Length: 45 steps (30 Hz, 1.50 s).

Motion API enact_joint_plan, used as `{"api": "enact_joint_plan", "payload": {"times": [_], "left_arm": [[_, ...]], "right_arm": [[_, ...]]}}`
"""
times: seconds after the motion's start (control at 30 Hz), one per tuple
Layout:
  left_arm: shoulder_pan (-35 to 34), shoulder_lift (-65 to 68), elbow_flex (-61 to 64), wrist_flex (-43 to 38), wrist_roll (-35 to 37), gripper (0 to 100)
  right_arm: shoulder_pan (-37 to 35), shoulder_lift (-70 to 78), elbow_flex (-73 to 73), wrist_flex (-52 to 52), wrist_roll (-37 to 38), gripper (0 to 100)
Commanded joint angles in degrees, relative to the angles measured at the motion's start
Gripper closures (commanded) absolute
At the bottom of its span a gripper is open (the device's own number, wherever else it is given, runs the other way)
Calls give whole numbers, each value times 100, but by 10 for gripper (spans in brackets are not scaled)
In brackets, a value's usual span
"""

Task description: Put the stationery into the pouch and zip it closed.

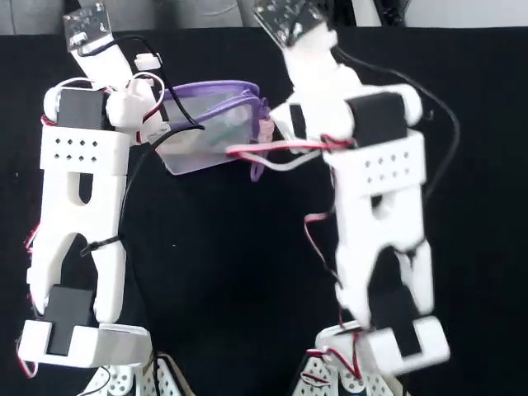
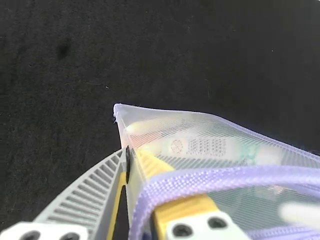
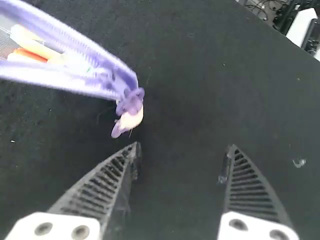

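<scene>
left gripper (image 2: 131, 160) clamps the mesh pouch (image 2: 210, 145) by its end, pouch btw the arms w/ stationery (image 3: 35, 50) inside. right gripper (image 3: 180, 155) gapes just short of the zip pull (image 3: 129, 107). risk: small dangling pull slips the fingers, or a hard tug yanks pouch from left's hold.

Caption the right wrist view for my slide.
Open right claw hovers near the purple zipper pull of the pouch.
</scene>
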Motion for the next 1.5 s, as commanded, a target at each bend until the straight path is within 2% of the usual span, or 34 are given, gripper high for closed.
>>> {"api": "enact_joint_plan", "payload": {"times": [0.0,0.27,0.47,0.63,1.1,1.33,1.47], "left_arm": [[-127,-88,-22,0,0,970],[-127,-88,-13,-9,-9,970],[-127,-88,-22,-9,-18,970],[-127,-88,-22,-9,-18,970],[-127,-88,-13,-9,-9,970],[-127,-88,-4,-9,0,970],[-127,-88,-4,-9,0,970]], "right_arm": [[-70,-1393,1622,-941,-62,737],[-88,-3327,5692,-4141,-53,737],[-352,-3793,6923,-5178,-88,737],[-747,-3820,8004,-6760,-88,737],[-624,-3776,9068,-9187,-44,737],[-624,-3767,9156,-9600,-53,742],[-607,-3538,9112,-9609,-62,835]]}}
